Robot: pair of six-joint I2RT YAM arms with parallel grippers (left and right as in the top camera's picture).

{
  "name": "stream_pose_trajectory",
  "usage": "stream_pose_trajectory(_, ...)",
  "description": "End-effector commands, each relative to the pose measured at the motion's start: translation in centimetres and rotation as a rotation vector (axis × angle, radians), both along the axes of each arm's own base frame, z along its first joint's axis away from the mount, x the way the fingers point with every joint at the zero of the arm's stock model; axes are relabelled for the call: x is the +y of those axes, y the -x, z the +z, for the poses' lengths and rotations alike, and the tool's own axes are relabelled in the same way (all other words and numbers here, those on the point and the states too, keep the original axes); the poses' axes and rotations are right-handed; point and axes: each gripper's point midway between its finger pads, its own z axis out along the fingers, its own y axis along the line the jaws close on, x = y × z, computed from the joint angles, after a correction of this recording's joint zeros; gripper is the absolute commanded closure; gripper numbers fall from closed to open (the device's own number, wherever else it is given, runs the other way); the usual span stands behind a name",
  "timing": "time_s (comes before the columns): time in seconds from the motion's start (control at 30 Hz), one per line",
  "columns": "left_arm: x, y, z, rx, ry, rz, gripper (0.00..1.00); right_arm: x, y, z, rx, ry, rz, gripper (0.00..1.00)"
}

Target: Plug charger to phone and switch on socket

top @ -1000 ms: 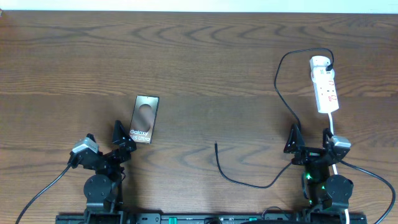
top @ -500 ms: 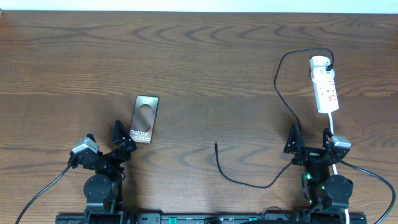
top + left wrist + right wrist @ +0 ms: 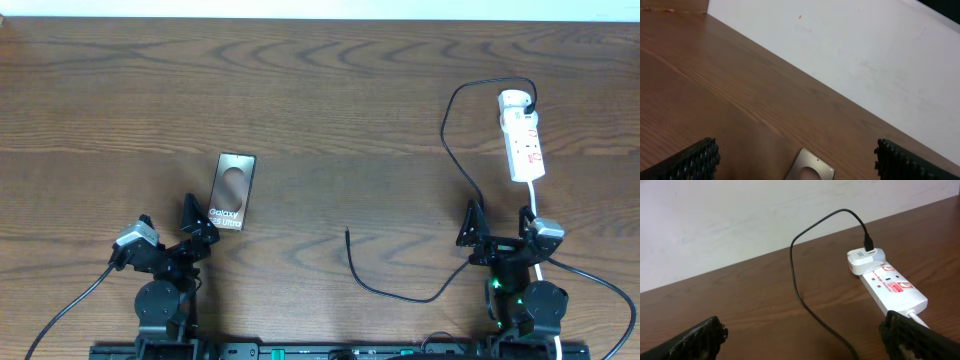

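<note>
The bronze-brown phone [image 3: 232, 192] lies face up left of centre; its top edge shows in the left wrist view [image 3: 810, 169]. The white socket strip [image 3: 522, 140] lies at the far right, also in the right wrist view [image 3: 890, 283]. The black charger cable [image 3: 452, 150] runs from a white adapter on the strip's far end, loops down, and ends in a free tip [image 3: 346, 233] mid-table. It also shows in the right wrist view [image 3: 800, 290]. My left gripper [image 3: 185, 232] is open just left of the phone's near end. My right gripper [image 3: 497, 226] is open below the strip, over the cable.
The strip's white lead [image 3: 537, 205] runs down toward the right arm base. A pale wall [image 3: 850, 45] stands behind the table's far edge. Bare wooden table [image 3: 320, 100] lies between phone and socket.
</note>
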Motion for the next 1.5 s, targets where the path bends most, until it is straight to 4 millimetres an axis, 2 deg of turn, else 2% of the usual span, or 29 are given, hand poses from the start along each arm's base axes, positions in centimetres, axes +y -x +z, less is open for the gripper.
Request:
stream_pose_trajectory(0.0,0.1,0.1,-1.8,0.058,-0.023,0.002,0.02,0.0,0.0,0.0,-0.003,0.014,-0.004,0.01)
stream_pose_trajectory(0.87,0.1,0.0,-1.6,0.048,-0.023,0.004,0.02,0.0,0.0,0.0,-0.003,0.013,-0.004,0.01)
stream_pose_trajectory(1.0,0.0,-0.1,0.1,-0.017,-0.037,0.001,0.02,0.0,0.0,0.0,-0.003,0.013,-0.004,0.01)
stream_pose_trajectory(1.13,-0.9,-0.3,2.0,-0.066,-0.122,-0.058,0.02,0.0,0.0,0.0,-0.003,0.013,-0.004,0.01)
stream_pose_trajectory(1.33,-1.5,-0.4,6.7,-0.066,-0.211,-0.097,0.02,0.0,0.0,0.0,-0.003,0.013,-0.004,0.01)
stream_pose_trajectory(1.47,-2.3,-1.9,10.7,-0.03,-0.273,-0.145,0.02,0.0,0.0,0.0,-0.003,0.013,-0.004,0.01)
